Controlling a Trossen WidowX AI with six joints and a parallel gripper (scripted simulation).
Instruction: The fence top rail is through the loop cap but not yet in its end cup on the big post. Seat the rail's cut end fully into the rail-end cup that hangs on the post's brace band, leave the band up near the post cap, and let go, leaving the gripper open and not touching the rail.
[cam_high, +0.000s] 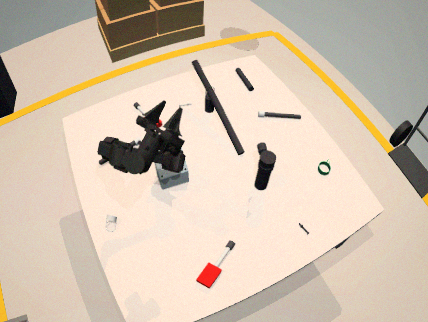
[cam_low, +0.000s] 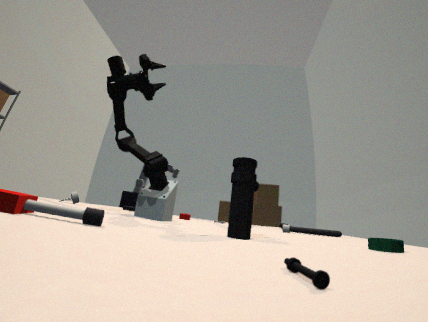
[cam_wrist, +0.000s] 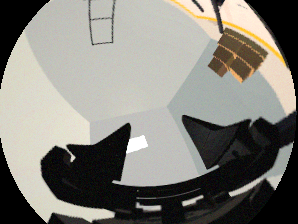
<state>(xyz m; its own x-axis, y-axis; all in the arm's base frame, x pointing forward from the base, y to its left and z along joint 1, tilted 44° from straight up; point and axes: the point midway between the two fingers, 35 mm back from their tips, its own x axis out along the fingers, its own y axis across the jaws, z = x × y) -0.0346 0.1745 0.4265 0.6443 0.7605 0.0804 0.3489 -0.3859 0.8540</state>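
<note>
Held up off the pale mat (cam_high: 310, 210) by the short post's loop cap, long rail (cam_high: 218, 106) running from the far edge toward the big post (cam_high: 265, 170), cut end near it but well apart from it. Standing upright, post, cap on top. Raised high above the base (cam_high: 186, 176), gripper (cam_high: 166, 115) with jaws spread wide, pinching nothing. No readable writing anywhere.

open tool (cam_high: 165, 116), rail (cam_high: 218, 107), post (cam_high: 265, 169)

Stacked cardboard boxes (cam_high: 150, 22) stand beyond the desk (cam_high: 150, 260). On the desk, a red-headed tool (cam_high: 210, 274) lies well apart from a green ring (cam_high: 324, 168).
</note>
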